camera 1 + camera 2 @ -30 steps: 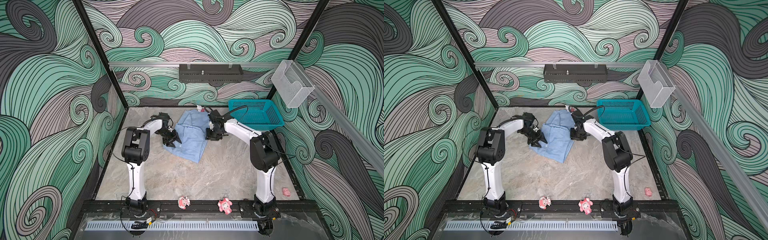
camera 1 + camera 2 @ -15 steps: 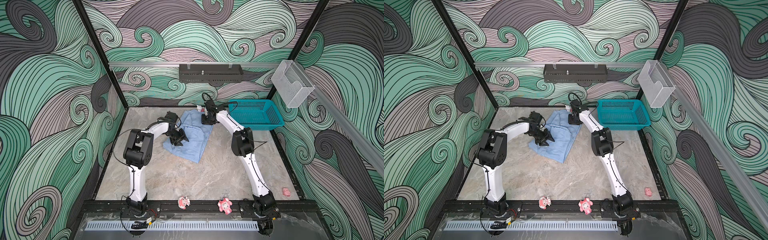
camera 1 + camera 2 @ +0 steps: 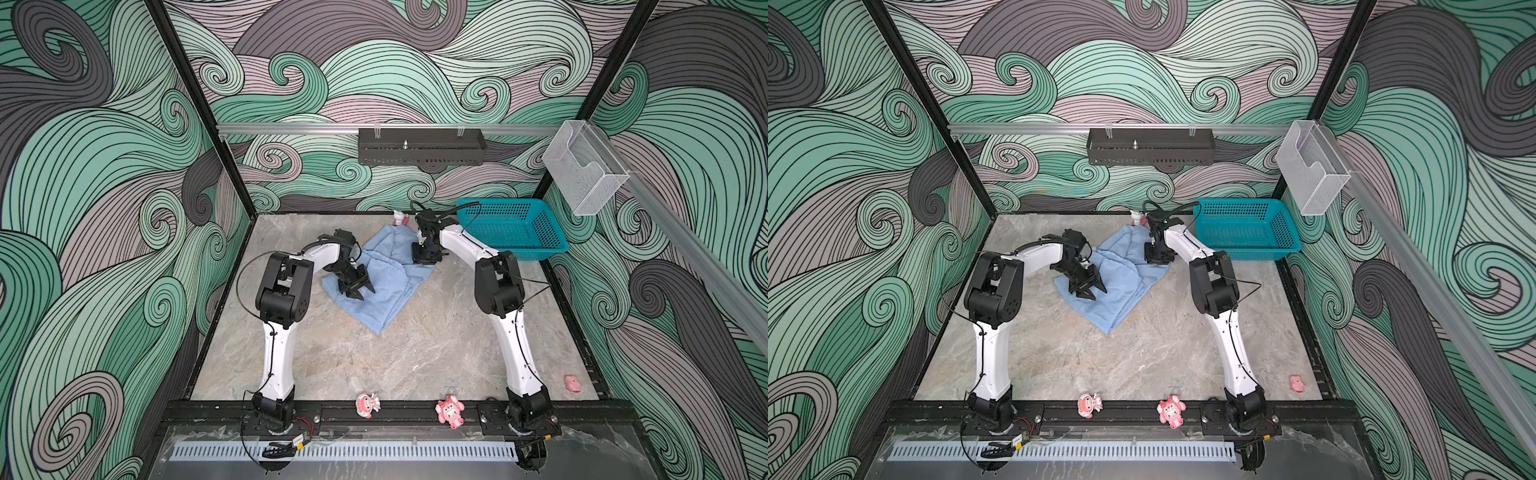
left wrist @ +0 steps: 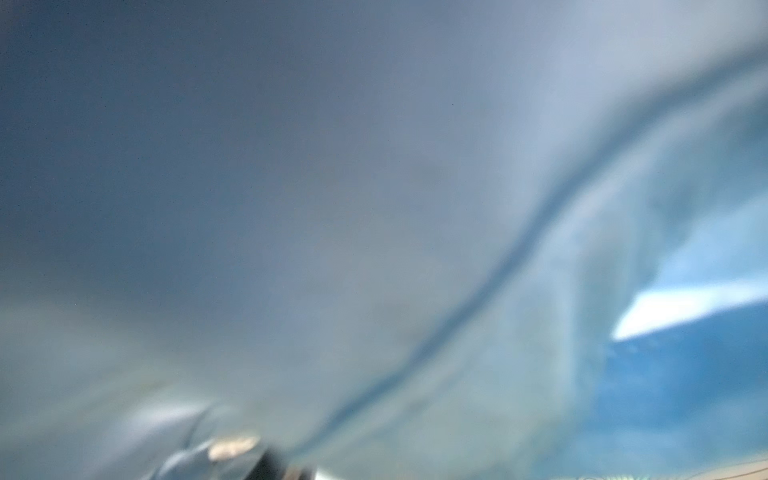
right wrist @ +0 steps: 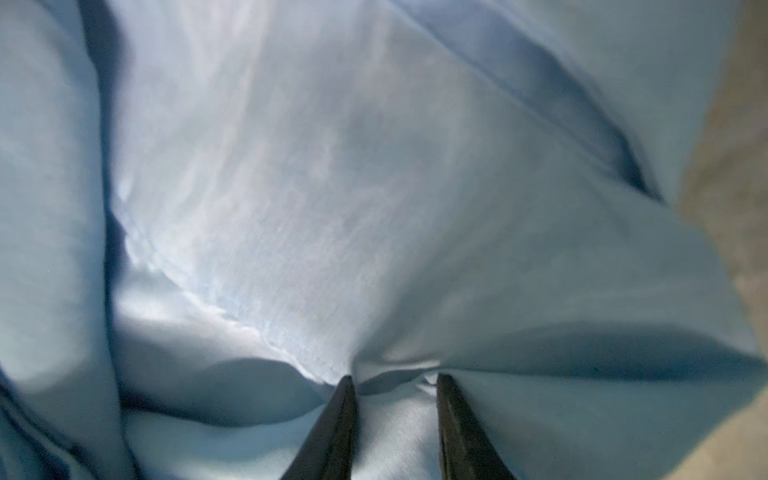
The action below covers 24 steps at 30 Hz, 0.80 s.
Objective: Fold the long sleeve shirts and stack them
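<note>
Left claw (image 3: 362,292) hangs over the left edge of the shirt (image 3: 388,286), a little left of the middle in both top views. Its two fingers are spread apart and point down and to the right at the cloth, and its wrist view is only a blue-grey blur of cloth close to the lens. Right claw (image 3: 424,259) points straight down onto the upper right part of the shirt, just above centre frame. Its wrist view shows the fingertips (image 5: 345,399) a narrow gap apart and pressed into the cloth, with creases running into a pucker between them; whether that pucker is pinched I cannot tell. The shirt, light blue, lies rumpled and partly doubled over on the marbled desk (image 3: 415,357), running from the far edge down to a corner that points toward the front. Just beyond its far end stands a small white-and-pink figure (image 3: 399,217), close beside the right arm's wrist. A teal basket (image 3: 515,249) sits at the upper right of the desk, just beside the right arm, whose black cable loops across its near corner. Well apart, on the front rail, sit a pink doll (image 3: 367,405) and a second pink doll (image 3: 449,410); a small pink toy (image 3: 572,383) lies at the desk's lower right. On the back wall hangs a black tray (image 3: 422,146), and on the right wall's rail a pale mesh box (image 3: 584,170).
</note>
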Each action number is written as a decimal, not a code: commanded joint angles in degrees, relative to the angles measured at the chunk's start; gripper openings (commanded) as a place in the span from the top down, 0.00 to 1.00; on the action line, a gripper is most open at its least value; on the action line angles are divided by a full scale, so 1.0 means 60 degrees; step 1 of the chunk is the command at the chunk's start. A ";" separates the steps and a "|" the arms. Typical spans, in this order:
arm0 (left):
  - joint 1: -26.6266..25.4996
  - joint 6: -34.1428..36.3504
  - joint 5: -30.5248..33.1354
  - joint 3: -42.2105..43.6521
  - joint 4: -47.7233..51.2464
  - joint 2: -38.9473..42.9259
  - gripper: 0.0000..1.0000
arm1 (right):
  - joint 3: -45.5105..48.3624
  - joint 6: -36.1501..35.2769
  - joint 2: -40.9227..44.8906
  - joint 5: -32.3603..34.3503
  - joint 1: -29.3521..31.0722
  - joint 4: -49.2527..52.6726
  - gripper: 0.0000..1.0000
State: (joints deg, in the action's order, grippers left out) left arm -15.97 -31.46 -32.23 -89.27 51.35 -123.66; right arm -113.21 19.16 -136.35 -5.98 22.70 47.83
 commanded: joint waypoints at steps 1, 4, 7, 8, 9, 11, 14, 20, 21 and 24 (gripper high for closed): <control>0.0340 0.0984 0.1069 -0.0145 0.1165 -0.0238 0.48 | 0.2064 0.0108 0.0582 -0.0251 0.0407 0.0115 0.67; 0.0493 0.1353 0.0894 -0.0222 0.1243 0.0191 0.46 | 0.3782 0.0218 0.1685 -0.0493 0.1002 -0.0490 0.67; 0.0548 0.1640 0.0503 -0.0076 0.1169 0.0910 0.45 | 0.4999 0.0451 0.2969 -0.0284 0.1436 -0.0975 0.63; 0.0556 0.1701 0.0375 0.0033 0.1128 0.1269 0.44 | 0.5258 0.0571 0.3469 -0.0165 0.1478 -0.1102 0.61; 0.0554 0.1747 0.0271 0.0155 0.1068 0.1615 0.43 | 0.5394 0.0633 0.3854 -0.0057 0.1512 -0.1107 0.59; 0.0588 0.1748 0.0188 0.0471 0.1008 0.2464 0.42 | 0.5465 0.0740 0.4741 0.0273 0.1615 -0.1050 0.54; 0.0707 0.1643 0.0092 0.1052 0.0992 0.3663 0.41 | 0.5310 0.0825 0.5536 0.0479 0.1932 -0.0890 0.47; 0.1273 0.1153 -0.0050 0.2616 0.0581 0.5365 0.41 | 0.5209 0.1828 0.5244 -0.0784 0.2704 -0.1595 0.43; 0.1399 0.1089 -0.0141 0.2807 0.0518 0.5554 0.41 | 0.5159 0.1986 0.5038 -0.0968 0.2791 -0.1679 0.43; 0.1878 0.1013 -0.0430 0.3274 0.0469 0.6067 0.41 | 0.4990 0.2391 0.4431 -0.1335 0.3041 -0.2131 0.42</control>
State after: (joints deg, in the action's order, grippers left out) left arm -6.70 -24.23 -32.84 -71.22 54.52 -89.17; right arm -82.89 29.63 -105.97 -10.46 40.05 36.97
